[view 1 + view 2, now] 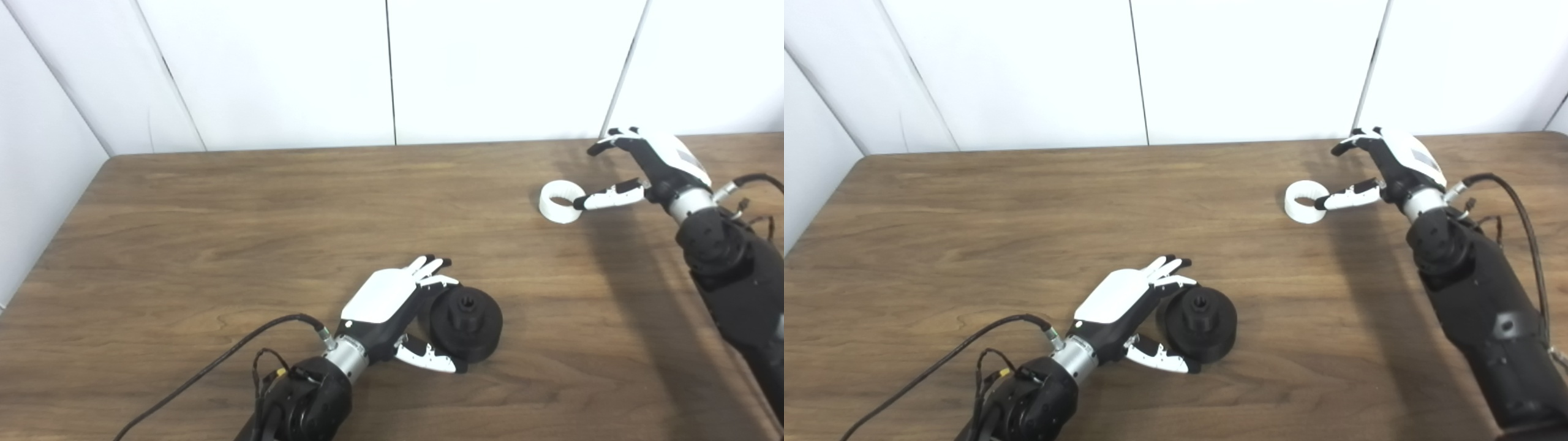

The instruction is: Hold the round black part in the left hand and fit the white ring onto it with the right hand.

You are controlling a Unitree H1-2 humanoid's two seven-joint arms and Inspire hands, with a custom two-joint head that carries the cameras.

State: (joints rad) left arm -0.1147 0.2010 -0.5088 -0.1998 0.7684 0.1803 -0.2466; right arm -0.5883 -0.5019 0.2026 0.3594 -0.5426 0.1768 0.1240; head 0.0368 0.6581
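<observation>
Low in the frame's centre, the left hand (pixel 392 306) is cupping spread fingers around the round black part (pixel 467 323) lying on the table (pixel 245 233), already clamping it. At upper right, the right hand (pixel 643 168), fingers apart, is reaching over the white ring (pixel 561 201). Only the right hand's grasp seems pending; closing comes next.

The round black plastic part (pixel 467 322), a thick disc with a raised central hub and a small hole in the hub's top, lies flat on the brown wooden counter (pixel 245 220) near its front edge. The small white plastic ring (pixel 561 201) lies flat, hole upward, well apart from the black part, toward the counter's far right.
</observation>
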